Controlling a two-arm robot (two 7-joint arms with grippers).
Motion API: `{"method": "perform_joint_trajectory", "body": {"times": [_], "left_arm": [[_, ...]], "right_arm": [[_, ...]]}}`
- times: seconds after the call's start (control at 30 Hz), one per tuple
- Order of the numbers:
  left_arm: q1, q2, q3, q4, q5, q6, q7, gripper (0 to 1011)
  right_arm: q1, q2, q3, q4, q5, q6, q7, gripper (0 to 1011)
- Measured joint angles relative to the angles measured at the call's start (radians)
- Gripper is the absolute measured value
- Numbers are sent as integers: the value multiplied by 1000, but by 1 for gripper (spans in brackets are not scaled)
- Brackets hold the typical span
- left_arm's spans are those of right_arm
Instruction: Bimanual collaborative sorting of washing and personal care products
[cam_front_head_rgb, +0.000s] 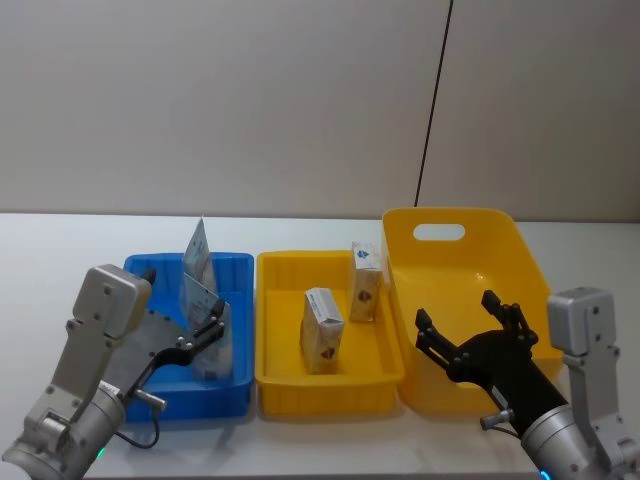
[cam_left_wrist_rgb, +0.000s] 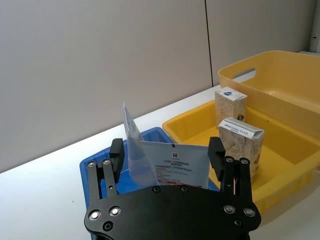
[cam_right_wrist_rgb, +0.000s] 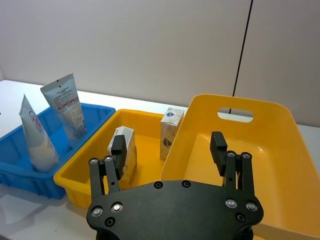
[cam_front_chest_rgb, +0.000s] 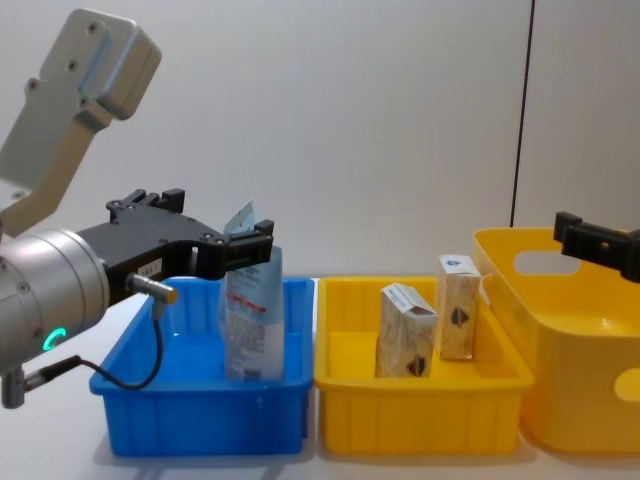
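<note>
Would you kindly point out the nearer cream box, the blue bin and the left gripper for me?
nearer cream box (cam_front_head_rgb: 322, 345): head view, on its front face.
blue bin (cam_front_head_rgb: 208, 400): head view, on its front wall.
left gripper (cam_left_wrist_rgb: 166, 149): left wrist view, midway between its fingertips.

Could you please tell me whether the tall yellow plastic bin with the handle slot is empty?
Empty, as far as visible: the tall yellow plastic bin shows only bare floor and walls.

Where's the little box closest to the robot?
In the head view, the nearer small cream cardboard box stands in the shallow yellow plastic bin, in front of the other box, with the blue plastic bin to its left.
</note>
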Motion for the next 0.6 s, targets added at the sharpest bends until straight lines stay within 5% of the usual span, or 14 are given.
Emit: {"method": "perform_joint_trajectory", "body": {"times": [0.6], "left_arm": [[0, 0, 0, 0, 0, 0, 0, 1001]], "right_arm": [[0, 0, 0, 0, 0, 0, 0, 1003]]}}
